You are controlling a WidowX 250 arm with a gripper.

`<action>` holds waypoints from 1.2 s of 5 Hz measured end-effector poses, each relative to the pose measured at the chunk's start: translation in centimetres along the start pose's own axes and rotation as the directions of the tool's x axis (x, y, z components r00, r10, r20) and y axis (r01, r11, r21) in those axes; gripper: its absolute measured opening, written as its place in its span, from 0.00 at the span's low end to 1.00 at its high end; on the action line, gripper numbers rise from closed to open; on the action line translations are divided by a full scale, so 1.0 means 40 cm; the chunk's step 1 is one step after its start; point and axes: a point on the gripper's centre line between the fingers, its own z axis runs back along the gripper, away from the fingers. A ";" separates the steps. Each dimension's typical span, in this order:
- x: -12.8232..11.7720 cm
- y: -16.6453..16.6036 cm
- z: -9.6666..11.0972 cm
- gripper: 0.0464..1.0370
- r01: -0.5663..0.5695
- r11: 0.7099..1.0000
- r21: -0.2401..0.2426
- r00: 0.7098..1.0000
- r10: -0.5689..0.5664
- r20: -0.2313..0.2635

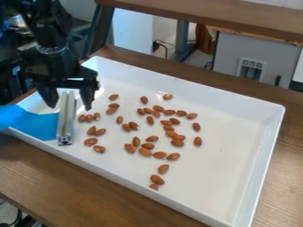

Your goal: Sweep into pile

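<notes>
A wooden tabletop [65, 188] forms the near zone and extends under and around a white rectangular tray [213, 175]. Nearest inside the tray, a short line of almonds [157, 179] runs up from the near wall; the last almond is partly hidden by that wall. Beyond this line, a loose row of almonds crosses the middle of the tray, with a denser group of touching and closely spaced pieces behind it. Toward the left of the view, a metal bar [65, 119] lies lengthwise, its square profiled end directed at the near wall. A blue sheet [35, 123] adjoins the bar on its left side and extends over the tray wall to the left edge of the view. Several almonds are located just beside the bar on its right side, apart from the main group. The gripper [70, 103] is positioned above the far end of the bar, directed downward. Its two fingers are set wide, one on each side of the bar, with a visible gap at either side. The nearest almonds are located just below and to the right of the right-hand finger in the view; the main group is well apart from the gripper. Single almonds lie farther back, near the far wall. Behind the tabletop are a grey panel [228, 57] with a socket plate [251, 68] and, above it, a wooden surface [207, 13].
</notes>
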 end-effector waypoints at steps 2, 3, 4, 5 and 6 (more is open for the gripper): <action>-0.017 0.015 -0.026 0.96 -0.082 0.997 0.013 0.996 0.081 0.033; -0.019 0.021 -0.035 0.96 -0.111 0.993 0.026 0.993 0.110 0.053; -0.010 0.029 -0.037 0.96 -0.132 0.990 0.044 0.988 0.128 0.081; -0.012 0.029 -0.056 0.93 -0.143 0.989 0.042 0.986 0.139 0.089; -0.020 0.018 -0.073 0.64 -0.123 0.992 0.016 0.991 0.122 0.061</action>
